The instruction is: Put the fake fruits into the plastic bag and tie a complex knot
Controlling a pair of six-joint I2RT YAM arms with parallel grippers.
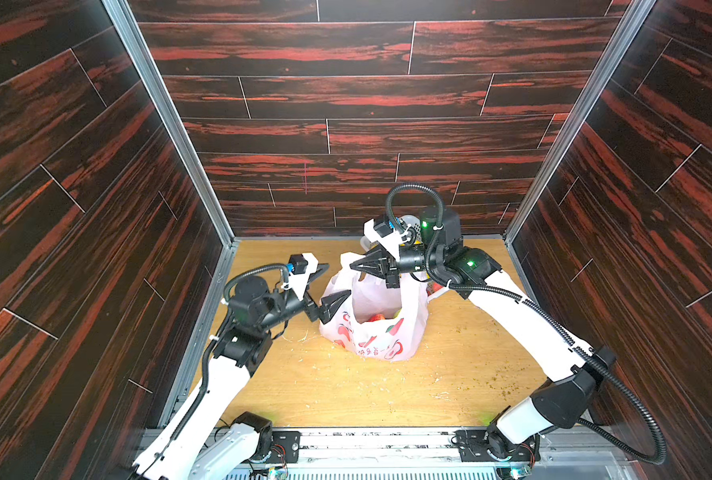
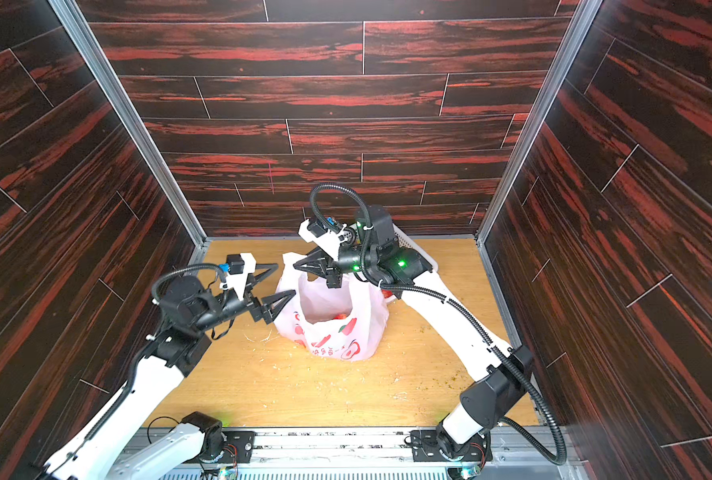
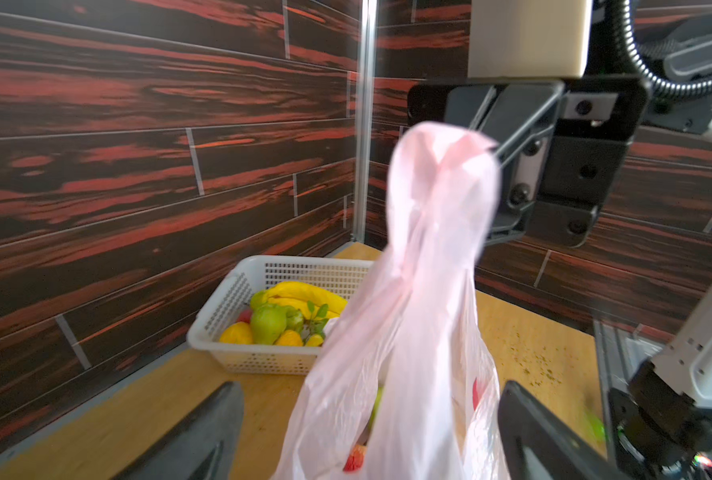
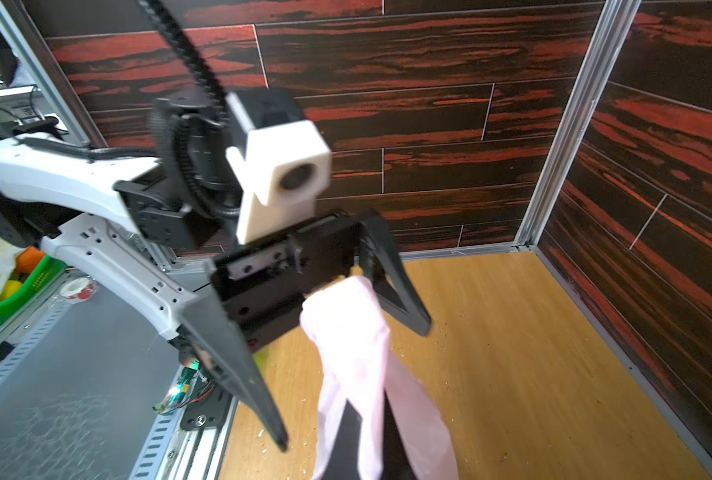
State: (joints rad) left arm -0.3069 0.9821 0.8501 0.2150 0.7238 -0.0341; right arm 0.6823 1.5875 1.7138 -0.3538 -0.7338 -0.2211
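Observation:
The pale-pink plastic bag [image 1: 381, 332] [image 2: 337, 336] stands mid-table with its mouth open and red fake fruits [image 1: 377, 318] inside. My right gripper [image 1: 356, 266] [image 2: 300, 264] [image 4: 366, 440] is shut on a bag handle [image 3: 441, 174] [image 4: 346, 324] and holds it up above the bag's far left side. My left gripper [image 1: 333, 286] [image 2: 281, 284] [image 3: 370, 436] is open at the bag's left. The raised handle runs between its spread fingers [image 3: 204, 436] without being pinched. A red fruit [image 3: 354, 457] shows through the film. A knot is not in view.
A white perforated basket [image 3: 262, 266] [image 2: 412, 245] sits at the back behind my right arm, holding yellow bananas [image 3: 300, 293], a green fruit [image 3: 267, 322] and lemons [image 3: 235, 332]. Crumbs litter the wooden table [image 1: 387, 395]. Dark walls close in on three sides.

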